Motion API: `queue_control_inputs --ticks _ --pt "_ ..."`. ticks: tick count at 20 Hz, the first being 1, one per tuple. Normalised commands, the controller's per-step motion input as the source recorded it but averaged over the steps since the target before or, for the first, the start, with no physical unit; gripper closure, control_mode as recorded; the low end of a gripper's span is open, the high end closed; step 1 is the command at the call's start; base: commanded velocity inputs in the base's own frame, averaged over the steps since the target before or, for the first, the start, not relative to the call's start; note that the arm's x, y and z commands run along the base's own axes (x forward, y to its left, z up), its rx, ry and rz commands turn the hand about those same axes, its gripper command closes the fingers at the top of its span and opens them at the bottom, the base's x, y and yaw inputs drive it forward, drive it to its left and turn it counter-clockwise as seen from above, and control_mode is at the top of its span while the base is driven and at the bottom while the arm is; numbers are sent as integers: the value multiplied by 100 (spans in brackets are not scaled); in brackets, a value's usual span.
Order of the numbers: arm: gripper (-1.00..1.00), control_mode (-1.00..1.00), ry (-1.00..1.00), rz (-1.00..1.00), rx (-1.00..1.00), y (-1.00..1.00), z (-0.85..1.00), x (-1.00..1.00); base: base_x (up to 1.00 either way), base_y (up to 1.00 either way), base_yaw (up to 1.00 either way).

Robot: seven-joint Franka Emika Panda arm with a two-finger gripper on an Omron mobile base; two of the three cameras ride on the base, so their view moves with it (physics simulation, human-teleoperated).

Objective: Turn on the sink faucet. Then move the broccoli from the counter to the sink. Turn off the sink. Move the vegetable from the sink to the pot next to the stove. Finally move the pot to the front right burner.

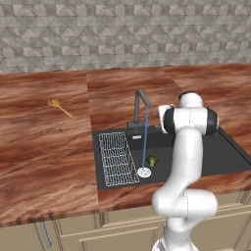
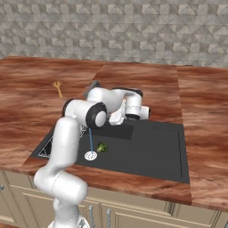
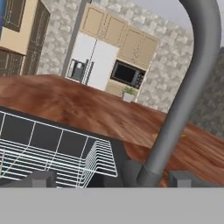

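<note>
**Desk:** Where did your jaws stand when the shot was taken?

**Arm:** My jaws (image 3: 111, 178) stood spread wide, gripping nothing, one tip on either side of the base of the sink faucet (image 3: 186, 94). In the hand view its grey pipe rose between them and curved off the top of the frame. I could not tell whether either tip touched the metal.

**Desk:** And from behind?

**Arm:** In the right base view my hand (image 2: 127, 112) was low at the back rim of the sink (image 2: 151, 151), with my forearm reaching in from the left. In the left base view my elbow covered it, just right of the tap.

**Desk:** Was water running?

**Arm:** A thin blue stream (image 1: 145, 139) fell from the spout straight onto the round silver drain (image 1: 144, 172).

**Desk:** The broccoli?

**Arm:** The broccoli (image 1: 152, 160) lay on the black basin floor, just beside the drain, on its right in both base views and apart from the stream.

**Desk:** What else was in frame?

**Arm:** A white wire rack (image 1: 116, 158) sat on the left part of the sink. A wooden spoon (image 1: 60, 107) lay on the reddish-brown surface (image 1: 44, 147), well to the left of the basin. Far off in the hand view stood a white fridge (image 3: 89, 63) and a dark microwave (image 3: 127, 74) under beige cabinets (image 3: 120, 33).
</note>
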Motion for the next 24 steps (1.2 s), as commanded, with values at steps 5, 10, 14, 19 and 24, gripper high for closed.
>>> queue_control_inputs --ticks 5,10,14,19,24 --pt "-100 -100 2 0 0 0 -7 44 0 0 0" --pt "-100 -100 0 0 0 0 -16 37 0 0 0" --pt "-100 -100 0 1 0 0 -23 30 0 0 0" --pt "-100 -100 0 1 0 0 -20 26 0 0 0" --pt "-100 -100 0 0 0 0 -14 26 0 0 0"
